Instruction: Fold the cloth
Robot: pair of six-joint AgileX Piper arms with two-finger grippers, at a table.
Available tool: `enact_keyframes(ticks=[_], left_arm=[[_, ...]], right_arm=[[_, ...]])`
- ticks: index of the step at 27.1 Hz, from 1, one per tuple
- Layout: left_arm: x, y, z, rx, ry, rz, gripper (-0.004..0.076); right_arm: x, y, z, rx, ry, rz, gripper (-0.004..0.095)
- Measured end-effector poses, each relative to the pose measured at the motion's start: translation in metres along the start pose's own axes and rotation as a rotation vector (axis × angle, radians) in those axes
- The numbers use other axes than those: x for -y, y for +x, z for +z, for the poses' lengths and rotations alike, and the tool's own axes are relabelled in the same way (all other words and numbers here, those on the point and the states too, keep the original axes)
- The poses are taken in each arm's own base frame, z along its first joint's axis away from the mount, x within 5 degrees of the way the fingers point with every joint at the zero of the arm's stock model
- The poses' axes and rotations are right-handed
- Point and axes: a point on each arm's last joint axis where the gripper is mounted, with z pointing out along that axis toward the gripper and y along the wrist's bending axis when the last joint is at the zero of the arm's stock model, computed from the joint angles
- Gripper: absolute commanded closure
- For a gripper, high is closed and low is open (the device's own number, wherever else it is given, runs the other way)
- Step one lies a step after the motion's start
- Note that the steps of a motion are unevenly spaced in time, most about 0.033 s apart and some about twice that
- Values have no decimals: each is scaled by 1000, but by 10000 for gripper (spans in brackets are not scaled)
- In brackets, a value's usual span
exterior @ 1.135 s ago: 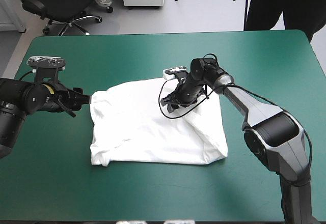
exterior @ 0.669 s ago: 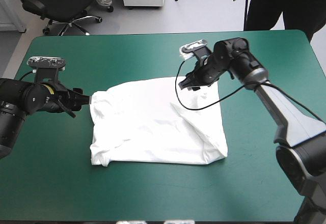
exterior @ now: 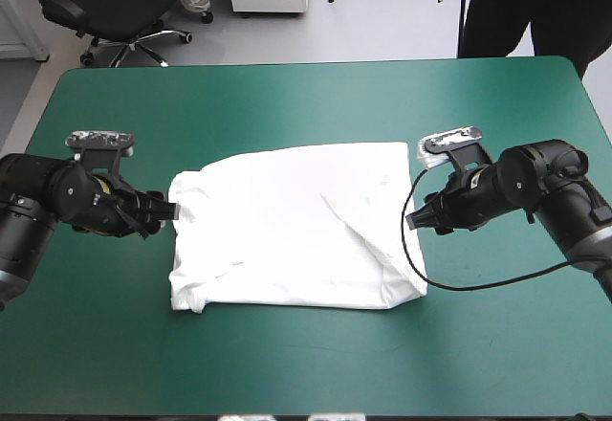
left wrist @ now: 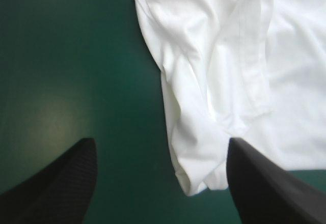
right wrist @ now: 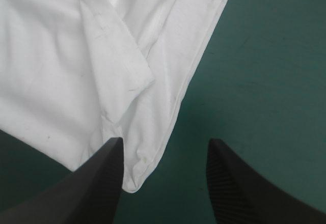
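Teal-green cover [exterior: 287,105], white T-shirt [exterior: 287,230], seemingly folded flat

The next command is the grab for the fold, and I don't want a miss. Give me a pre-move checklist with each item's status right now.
1. Left hand open and holding nothing: ok.
2. Right hand open and holding nothing: ok.
3. T-shirt edge between the left hand's fingers: not ok, the hand is still well above it.
4. T-shirt corner between the right hand's fingers: not ok, the hand is still well above it.
5. T-shirt lying flat: not ok, it is wrinkled and doubled over toward the right hand.
6. Hands low enough to pinch the T-shirt: not ok, both are still too high.
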Motion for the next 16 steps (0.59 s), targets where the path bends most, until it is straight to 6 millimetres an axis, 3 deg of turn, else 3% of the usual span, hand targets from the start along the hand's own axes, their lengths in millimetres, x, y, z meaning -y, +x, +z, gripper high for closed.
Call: enact_keyframes(ticks=[10, 16], left_arm=[[13, 53, 70, -201, 48, -23, 204], [14, 67, 103, -290, 38, -28, 209]], right_arm=[[-2, 2, 0, 12, -16, 36, 436], [-2, 1, 0, 14, -20, 41, 436]])
